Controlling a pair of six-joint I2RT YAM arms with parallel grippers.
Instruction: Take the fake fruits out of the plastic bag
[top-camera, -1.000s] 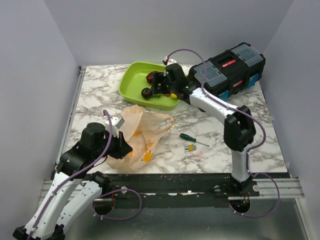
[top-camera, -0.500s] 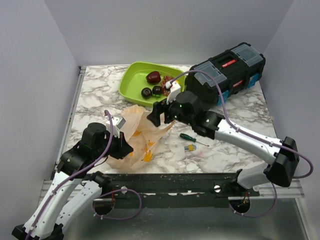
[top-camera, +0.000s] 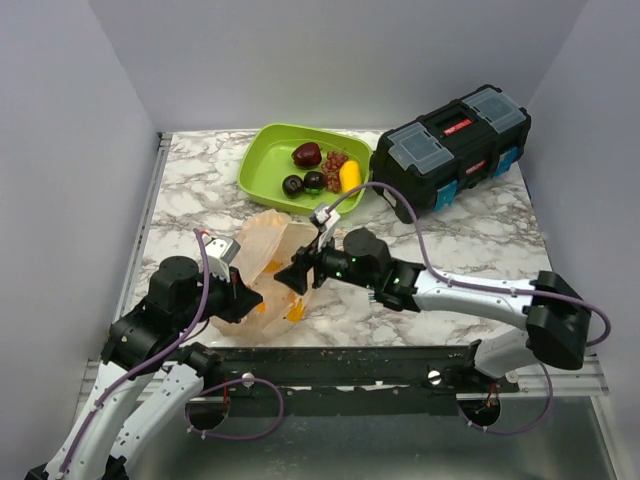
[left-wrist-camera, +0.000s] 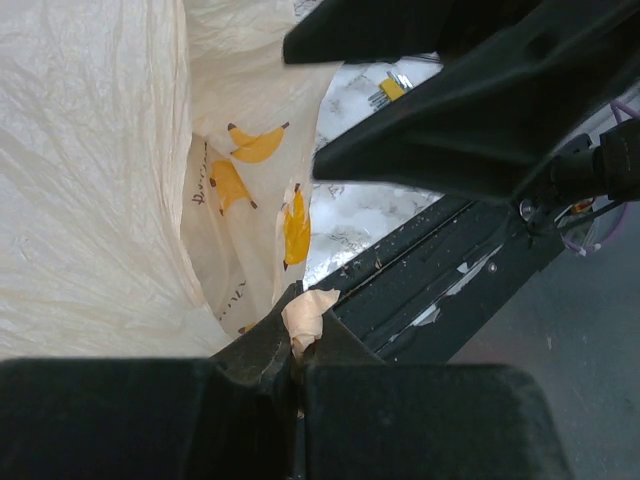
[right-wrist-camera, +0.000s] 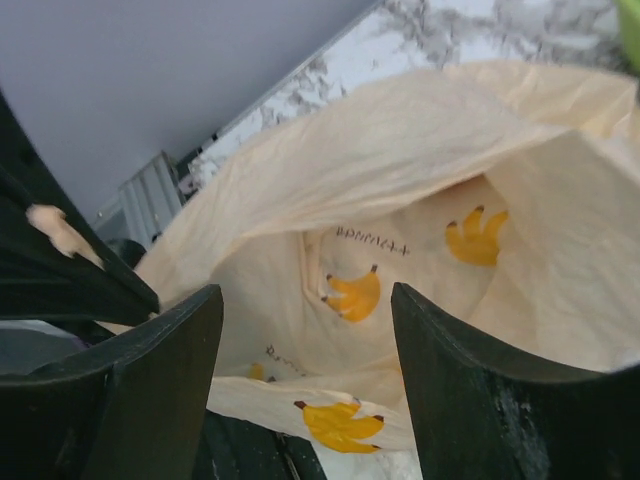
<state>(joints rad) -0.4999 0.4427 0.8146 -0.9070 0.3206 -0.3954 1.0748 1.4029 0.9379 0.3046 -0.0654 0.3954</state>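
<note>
Top external view: at the left, the left gripper (top-camera: 244, 302) is clenched on the near edge of the plastic bag (top-camera: 262, 252), which lies crumpled on the marble table (top-camera: 200, 190). The left wrist view shows a fold of the bag pinched between its jaws. Just to the right, the right gripper (top-camera: 297, 277) stands spread at the bag's mouth, grasping nothing. Farther back, five fake fruits (top-camera: 307, 154) lie in the lime-green tray (top-camera: 262, 165), with a black toolbox (top-camera: 450, 140) to its right.
</note>
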